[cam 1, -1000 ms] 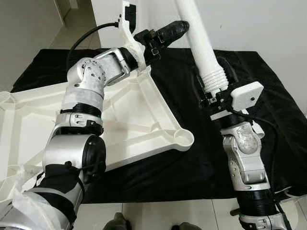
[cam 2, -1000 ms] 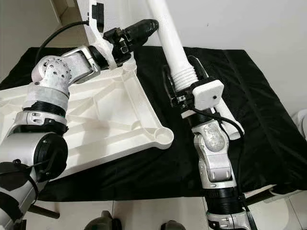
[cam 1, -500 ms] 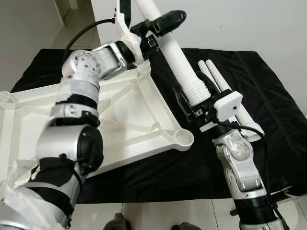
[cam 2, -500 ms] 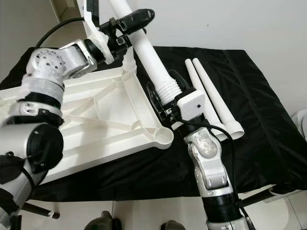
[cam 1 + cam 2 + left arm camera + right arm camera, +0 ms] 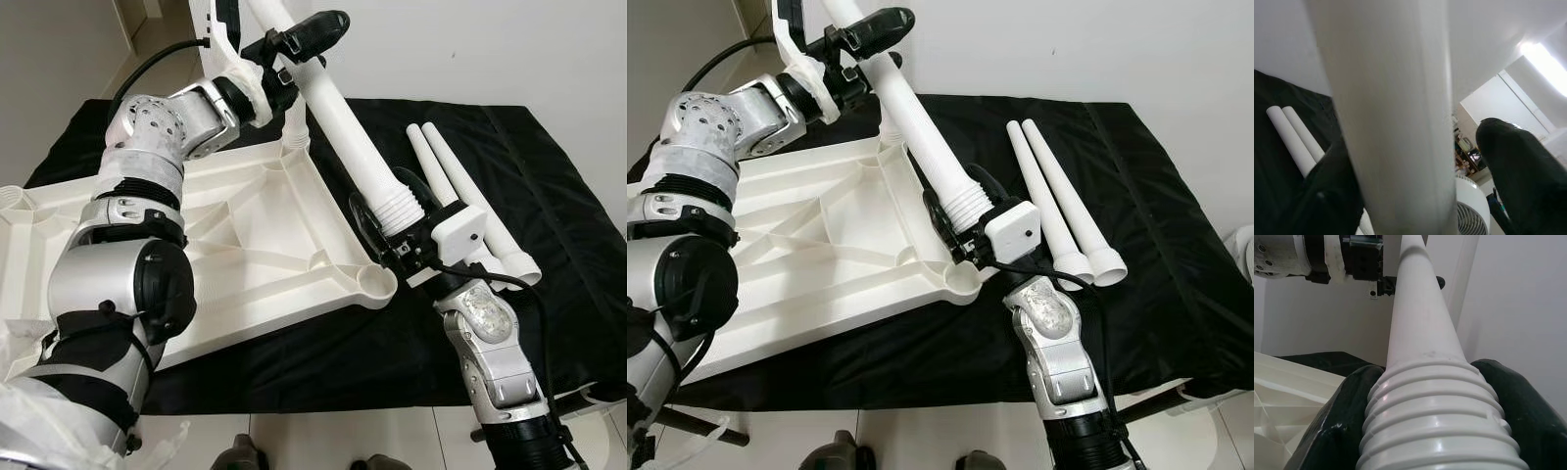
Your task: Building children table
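Observation:
The white table top (image 5: 245, 245) lies upside down on a black-covered table. My right gripper (image 5: 389, 211) is shut on the ribbed, threaded end of a white table leg (image 5: 343, 117). It holds that end just above the near corner socket (image 5: 373, 282), and the leg tilts up to the left. My left gripper (image 5: 299, 44) is raised at the leg's upper part, open, with the leg between its fingers (image 5: 1518, 171). In the left wrist view a gap shows between one finger and the leg. Two more legs (image 5: 470, 206) lie side by side on the cloth to the right.
The black cloth (image 5: 558, 176) runs to the table's right edge, with a white wall behind. Pale tiled floor (image 5: 323, 441) shows in front. Crumpled plastic wrap (image 5: 20, 392) lies at the lower left. A white fan (image 5: 1471, 210) appears in the left wrist view.
My right arm has swung the leg down and to the left, bringing its threaded end near the corner socket. The leg's upper part now lies between the left gripper's fingers.

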Motion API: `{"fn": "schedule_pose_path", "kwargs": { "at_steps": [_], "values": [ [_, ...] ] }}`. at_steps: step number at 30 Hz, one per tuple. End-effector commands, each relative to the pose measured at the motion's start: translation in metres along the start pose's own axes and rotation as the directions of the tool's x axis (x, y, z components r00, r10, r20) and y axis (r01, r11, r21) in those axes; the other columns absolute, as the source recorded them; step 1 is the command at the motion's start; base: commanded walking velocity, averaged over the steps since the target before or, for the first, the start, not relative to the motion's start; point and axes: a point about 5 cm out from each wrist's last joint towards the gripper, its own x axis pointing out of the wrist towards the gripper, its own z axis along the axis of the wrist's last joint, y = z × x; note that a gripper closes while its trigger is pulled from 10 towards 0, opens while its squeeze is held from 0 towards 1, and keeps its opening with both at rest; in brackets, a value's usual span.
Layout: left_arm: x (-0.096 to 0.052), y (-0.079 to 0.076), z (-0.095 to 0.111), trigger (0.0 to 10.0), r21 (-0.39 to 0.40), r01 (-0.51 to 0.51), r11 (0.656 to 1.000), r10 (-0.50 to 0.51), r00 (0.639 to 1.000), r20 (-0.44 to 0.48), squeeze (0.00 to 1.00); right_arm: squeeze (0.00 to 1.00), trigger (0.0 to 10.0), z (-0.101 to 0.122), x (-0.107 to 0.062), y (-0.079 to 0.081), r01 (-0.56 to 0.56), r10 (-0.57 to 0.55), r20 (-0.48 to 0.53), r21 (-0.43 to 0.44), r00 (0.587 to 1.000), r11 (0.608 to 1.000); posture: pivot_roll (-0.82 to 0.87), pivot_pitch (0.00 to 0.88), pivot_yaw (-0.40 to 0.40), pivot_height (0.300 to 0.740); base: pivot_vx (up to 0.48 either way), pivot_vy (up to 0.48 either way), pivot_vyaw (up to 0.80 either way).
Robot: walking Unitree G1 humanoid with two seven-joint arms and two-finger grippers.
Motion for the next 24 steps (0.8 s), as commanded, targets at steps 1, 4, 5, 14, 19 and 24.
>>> {"fn": "schedule_pose_path", "kwargs": {
  "at_steps": [1,4,5,14,19,24],
  "values": [
    [0.003,-0.012,0.012,0.0,0.031,0.081,0.996,-0.082,0.996,0.041,0.00,0.00,10.0,-0.005,-0.003,0.004,-0.021,0.021,-0.040,0.005,0.999,1.000,-0.02,0.000,0.039,0.740,0.000,0.000,0.00],
    [0.003,-0.010,0.013,0.0,0.029,0.059,0.998,-0.060,0.997,0.050,0.00,0.00,10.0,-0.006,-0.003,0.004,-0.026,0.026,-0.044,0.004,0.999,1.000,-0.02,0.000,0.039,0.740,0.000,0.000,0.00],
    [0.003,-0.008,0.013,0.0,0.026,0.047,0.999,-0.048,0.998,0.050,0.00,0.00,10.0,-0.006,-0.003,0.004,-0.029,0.029,-0.043,0.003,0.999,1.000,-0.02,0.000,0.039,0.740,0.000,0.000,0.00],
    [0.002,-0.003,0.015,0.0,0.007,0.007,1.000,-0.007,0.997,0.073,0.00,0.00,10.0,-0.006,-0.002,0.005,-0.043,0.043,-0.043,0.004,0.998,0.999,-0.02,0.000,0.038,0.740,0.000,0.000,0.00],
    [0.002,-0.001,0.016,10.0,0.034,-0.011,0.999,0.009,0.998,0.067,0.00,0.96,10.0,-0.007,-0.001,0.006,-0.032,0.035,-0.041,0.072,0.999,0.997,-0.01,0.000,0.033,0.740,0.000,0.000,0.00],
    [0.002,-0.001,0.018,10.0,0.074,-0.024,0.997,0.019,0.998,0.066,0.00,1.00,10.0,-0.007,-0.003,0.003,-0.004,0.008,-0.041,0.094,0.999,0.996,-0.01,0.000,0.031,0.740,0.000,0.000,0.00]
  ]
}}
